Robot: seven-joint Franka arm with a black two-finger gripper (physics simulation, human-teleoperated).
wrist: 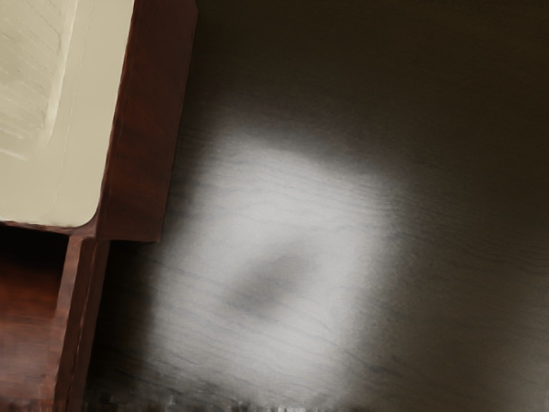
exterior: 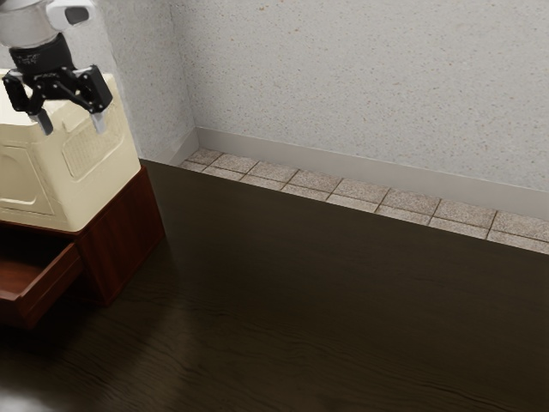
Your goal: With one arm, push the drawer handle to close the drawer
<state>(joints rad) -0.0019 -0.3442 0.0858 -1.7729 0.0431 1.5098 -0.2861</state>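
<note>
The worktop [exterior: 283,318] is lying nearest, dark and wavy-grained. The drawer [exterior: 53,279], reddish wood, is jutting out from the angular cabinet [exterior: 124,236], which is carrying a cream casing [exterior: 90,172] with rounded corners and recessed panels. Above that, the end effector [exterior: 72,123] is hovering empty, its fingers standing apart. The approach seems to be getting under way; the next move is calling for lowering outside the drawer's front, then pushing inward. Beyond, square floor tiles [exterior: 313,181] are skirting a speckled wall [exterior: 360,77].
</note>
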